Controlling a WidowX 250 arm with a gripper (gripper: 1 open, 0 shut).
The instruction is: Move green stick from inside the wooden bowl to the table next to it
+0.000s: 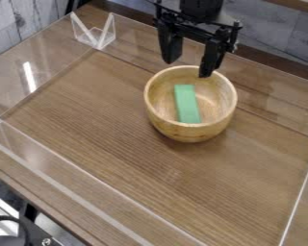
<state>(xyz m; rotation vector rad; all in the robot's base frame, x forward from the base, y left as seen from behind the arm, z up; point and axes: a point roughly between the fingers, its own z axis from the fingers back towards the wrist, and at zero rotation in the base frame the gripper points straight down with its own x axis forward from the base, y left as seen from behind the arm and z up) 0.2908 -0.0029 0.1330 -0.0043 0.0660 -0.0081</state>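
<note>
With the gripper (196, 56) spread wide above the far rim of the wooden bowl (161, 114), you should pinch the green stick (185, 103) lying inside it across its narrow sides, since it looks light, rigid and probably smooth enough to slip.

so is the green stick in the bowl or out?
In. The green stick lies flat on the floor of the wooden bowl; the open gripper hangs above the far rim, not touching it.
</note>
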